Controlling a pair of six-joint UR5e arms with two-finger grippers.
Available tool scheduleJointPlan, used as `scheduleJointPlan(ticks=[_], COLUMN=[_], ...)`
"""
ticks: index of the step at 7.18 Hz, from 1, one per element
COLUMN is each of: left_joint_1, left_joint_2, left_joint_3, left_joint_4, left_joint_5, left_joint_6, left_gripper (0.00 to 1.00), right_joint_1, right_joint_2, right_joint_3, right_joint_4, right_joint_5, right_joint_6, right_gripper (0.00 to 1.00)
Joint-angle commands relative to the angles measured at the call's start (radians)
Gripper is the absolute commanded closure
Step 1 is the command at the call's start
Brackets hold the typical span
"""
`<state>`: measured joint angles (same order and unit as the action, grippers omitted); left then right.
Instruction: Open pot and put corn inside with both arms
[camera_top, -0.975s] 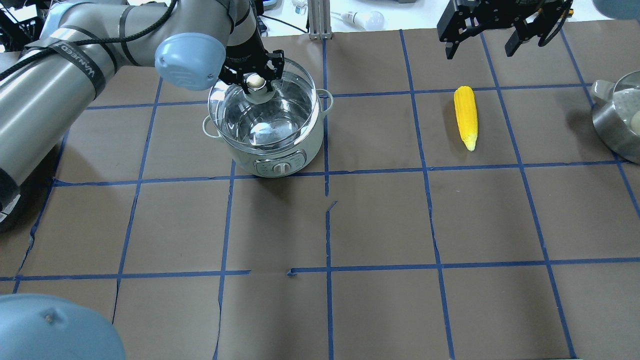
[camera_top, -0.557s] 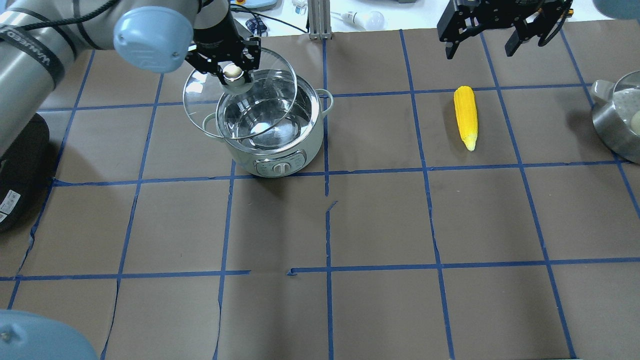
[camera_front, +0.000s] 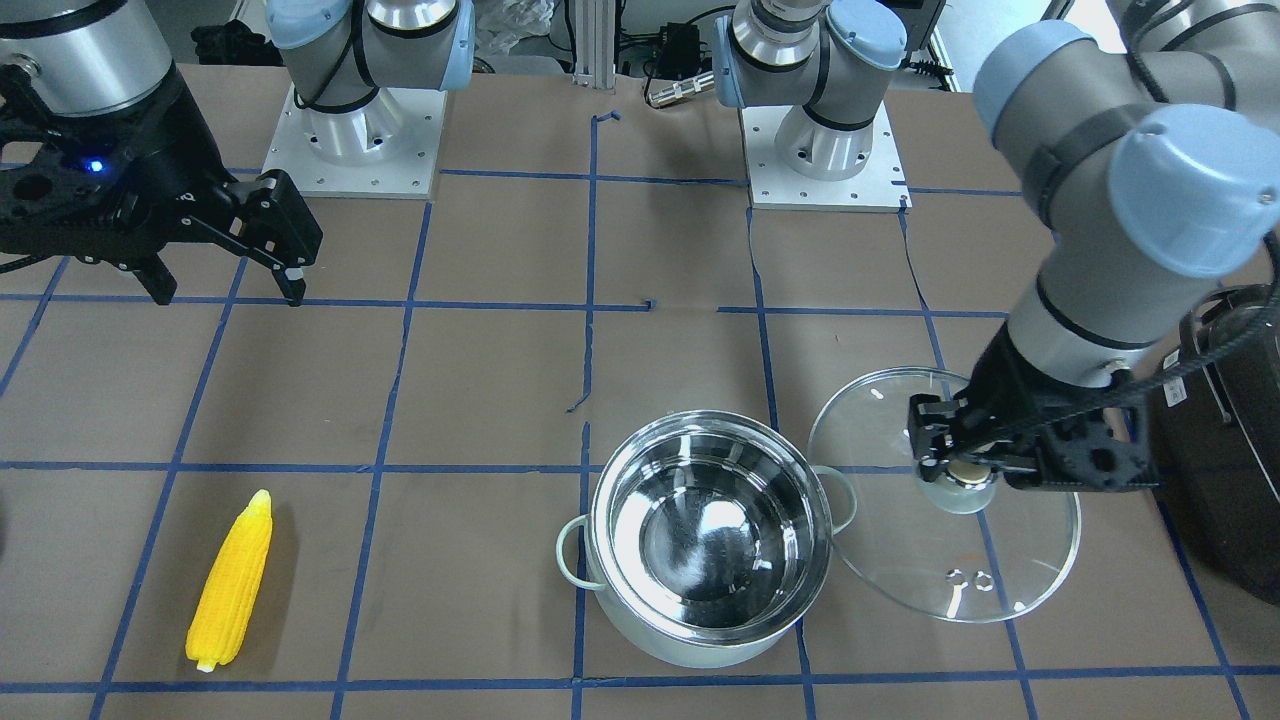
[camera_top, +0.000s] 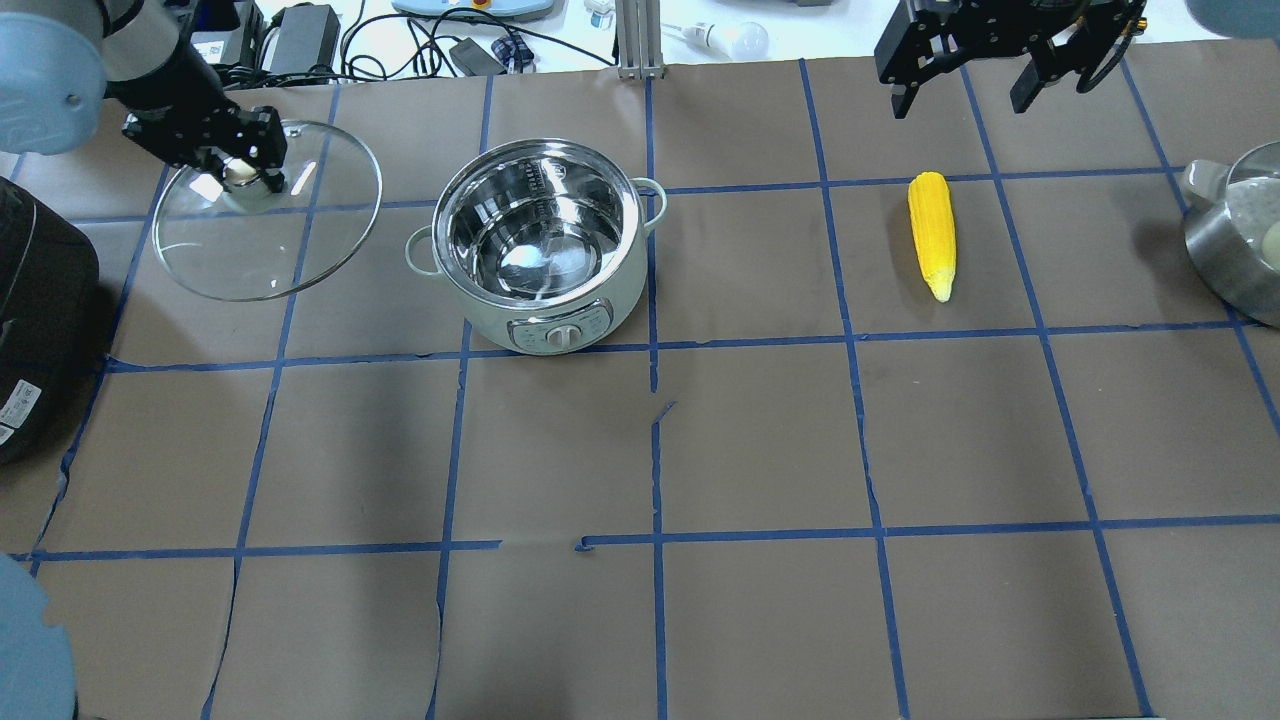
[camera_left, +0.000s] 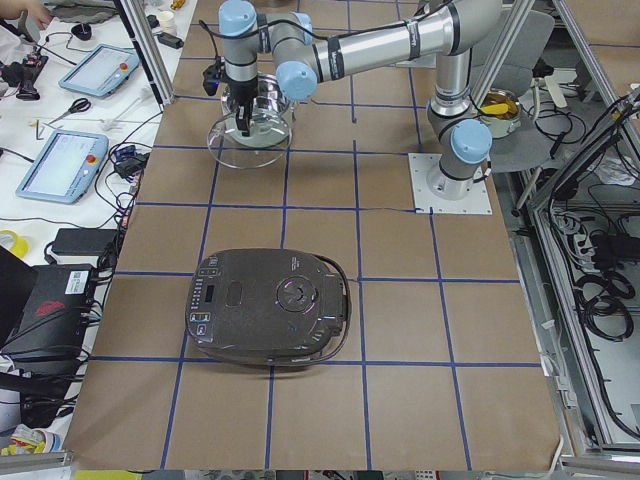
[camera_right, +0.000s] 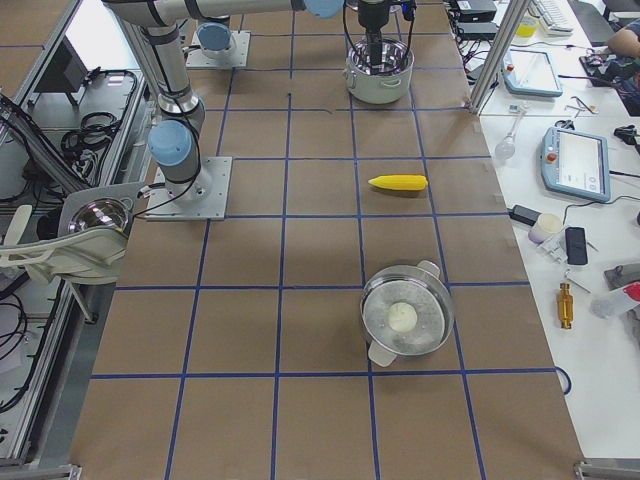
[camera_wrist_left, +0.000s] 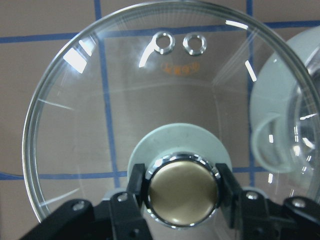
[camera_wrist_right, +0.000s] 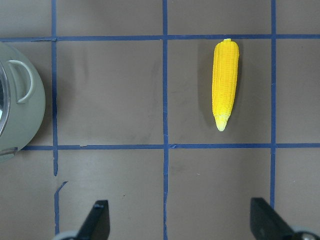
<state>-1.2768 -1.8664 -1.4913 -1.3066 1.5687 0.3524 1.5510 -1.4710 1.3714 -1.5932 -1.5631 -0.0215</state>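
The mint-green pot (camera_top: 500, 322) stands open with a bare steel inside, also in the front view (camera_front: 700, 650). My left gripper (camera_top: 240, 172) is shut on the brass knob (camera_wrist_left: 180, 189) of the glass lid (camera_top: 265, 250). It holds the lid left of the pot, clear of its rim; the front view shows the lid (camera_front: 945, 560) beside the pot. The yellow corn (camera_top: 931, 235) lies on the table right of the pot, also in the right wrist view (camera_wrist_right: 225, 85). My right gripper (camera_top: 962, 100) is open and empty, above and behind the corn.
A black appliance (camera_top: 40, 300) sits at the table's left edge, close to the lid. A second steel pot (camera_top: 1240, 250) with a pale round thing inside stands at the right edge. Blue tape lines grid the brown table.
My left gripper has carried the lid leftward off the pot, from over its rim to beside it. The pot now stands open. The right gripper and corn have not moved.
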Motion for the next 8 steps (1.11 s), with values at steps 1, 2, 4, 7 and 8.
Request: scheduleJointPlan(ticks=[1,2,4,7,8], left_joint_1=[0.114,0.116,0.116,0.082,0.074], left_joint_2=[-0.023,-0.045,-0.072,-0.094,-0.093], left_joint_3=[-0.128,-0.204,-0.289,-0.293,-0.293], left_joint_4=[0.141,0.287,0.427,0.431,0.431], left_joint_5=[-0.036,-0.038,-0.041,-0.039,-0.039], left_joint_6=[0.182,0.201,0.195,0.087,0.091], left_gripper=[0.88,0.88,0.88,0.87,0.87], right_joint_1=[0.0,0.0,0.001,0.001,0.001], right_joint_2=[0.0,0.0,0.0,0.0,0.001], right_joint_3=[0.0,0.0,0.0,0.0,0.0], right_joint_4=[0.001,0.001,0.001,0.001,0.001], right_joint_5=[0.0,0.0,0.0,0.0,0.002], right_joint_6=[0.0,0.0,0.0,0.0,0.0], right_gripper=[0.0,0.0,0.0,0.0,0.0])
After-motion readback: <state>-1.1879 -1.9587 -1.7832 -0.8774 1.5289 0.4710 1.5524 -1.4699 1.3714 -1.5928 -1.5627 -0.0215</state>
